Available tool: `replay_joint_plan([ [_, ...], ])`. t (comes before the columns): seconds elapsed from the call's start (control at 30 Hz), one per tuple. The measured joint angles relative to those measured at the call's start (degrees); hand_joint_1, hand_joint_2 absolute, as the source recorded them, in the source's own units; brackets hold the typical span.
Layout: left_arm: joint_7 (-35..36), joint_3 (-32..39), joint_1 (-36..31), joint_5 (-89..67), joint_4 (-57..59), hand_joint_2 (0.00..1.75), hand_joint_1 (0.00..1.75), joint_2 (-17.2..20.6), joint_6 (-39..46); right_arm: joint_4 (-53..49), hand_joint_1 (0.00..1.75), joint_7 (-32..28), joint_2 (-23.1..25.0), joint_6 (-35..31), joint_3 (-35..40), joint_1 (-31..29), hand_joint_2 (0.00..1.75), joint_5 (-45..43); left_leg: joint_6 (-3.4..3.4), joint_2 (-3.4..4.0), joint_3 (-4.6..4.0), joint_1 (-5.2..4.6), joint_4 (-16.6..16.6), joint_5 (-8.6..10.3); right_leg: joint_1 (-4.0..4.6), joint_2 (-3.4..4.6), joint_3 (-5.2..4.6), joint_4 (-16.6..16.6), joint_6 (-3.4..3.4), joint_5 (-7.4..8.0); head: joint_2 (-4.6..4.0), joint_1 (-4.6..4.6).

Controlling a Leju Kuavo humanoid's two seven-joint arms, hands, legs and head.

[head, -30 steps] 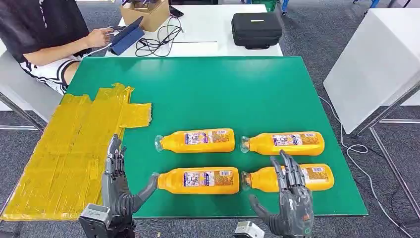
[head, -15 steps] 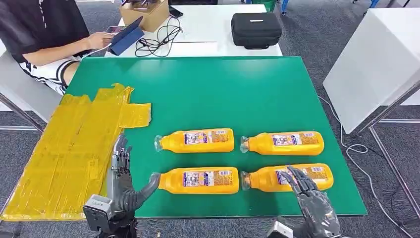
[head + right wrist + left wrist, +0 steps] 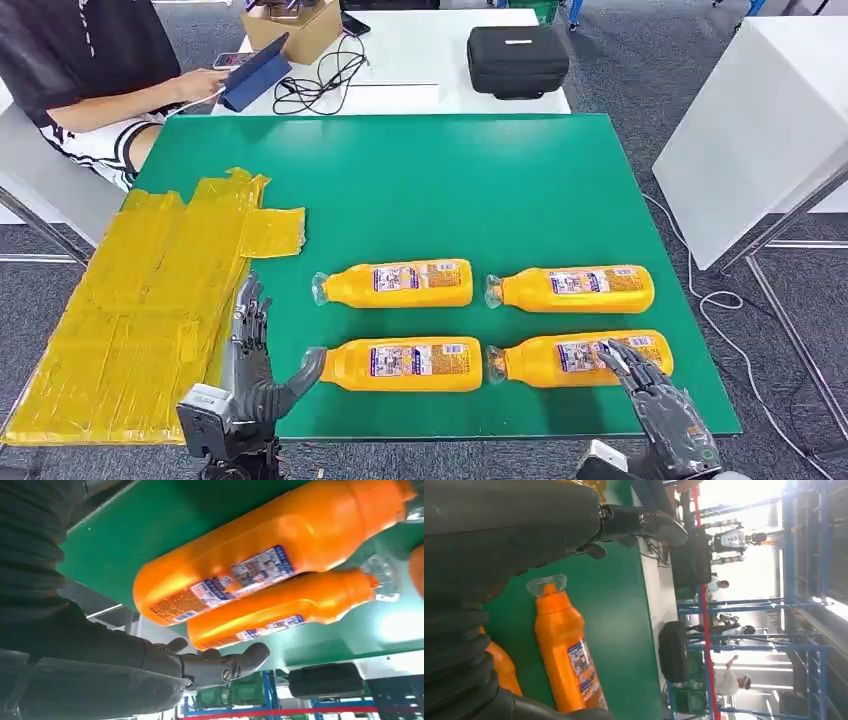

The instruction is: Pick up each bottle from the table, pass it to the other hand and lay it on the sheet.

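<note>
Right robot hand (image 3: 660, 405) sits at the near right edge of the green tabletop (image 3: 420, 180), fingers spread and holding nothing, fingertips (image 3: 615, 352) over the label end of the near right bottle (image 3: 580, 358); whether they touch it, the head view can't settle. From the right wrist camera that same bottle (image 3: 265, 555) looms large, the far right bottle (image 3: 280, 610) just behind it, and the thumb (image 3: 220, 666) hangs apart from both. Left robot hand (image 3: 250, 365) stands at the near edge, open and empty, fingers pointing away from the robot along the edge of the yellow sheet (image 3: 140, 300), thumb tip over the clear cap of the near left bottle (image 3: 400, 363) and hiding it in the head view. Four orange bottles lie on their sides in two rows, caps to the left, with the far left bottle (image 3: 395, 283) and the far right one (image 3: 572, 288) behind. None lies on the sheet, which covers the tabletop's left side. Beyond, a person (image 3: 90, 60) sits at a white table (image 3: 420, 60) with a black case (image 3: 517, 60) on it
</note>
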Motion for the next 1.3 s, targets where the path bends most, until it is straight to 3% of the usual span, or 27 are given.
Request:
replay_joint_plan([
  [0.4,-1.4,0.0,-1.8,3.0,5.4,1.75,0.0,0.0,0.0,8.6,0.0,-0.1,-0.5,-0.5,-1.9,-3.6,1.75,2.6,0.01,-0.01,0.01,-0.01,0.0,0.01,-0.01,0.0,0.01,0.0,0.01,0.01,0.0,0.0],
  [0.73,-2.3,0.0,-3.0,4.2,7.9,1.75,0.0,0.1,-0.5,13.0,0.0,1.9,-1.8,-4.9,-3.1,-4.5,1.75,3.6,0.01,-0.01,0.01,0.0,0.0,0.01,-0.01,0.0,0.02,0.0,0.01,0.0,0.0,0.0],
  [0.93,-3.0,-0.2,-3.5,4.3,9.8,1.75,0.0,0.1,-0.7,13.0,0.0,2.0,-1.9,-11.7,-5.1,-4.8,1.75,4.7,0.01,0.0,0.01,-0.01,0.0,0.01,-0.01,0.0,0.02,0.0,0.01,0.01,0.0,0.02],
  [1.3,-3.4,-0.3,-4.4,5.4,12.1,1.75,0.0,0.2,-0.5,8.5,0.0,2.9,-1.5,-12.0,-8.0,-4.8,1.75,5.6,0.01,0.01,0.01,-0.01,0.0,0.01,-0.02,0.0,0.02,0.0,0.01,0.01,0.0,0.0],
])
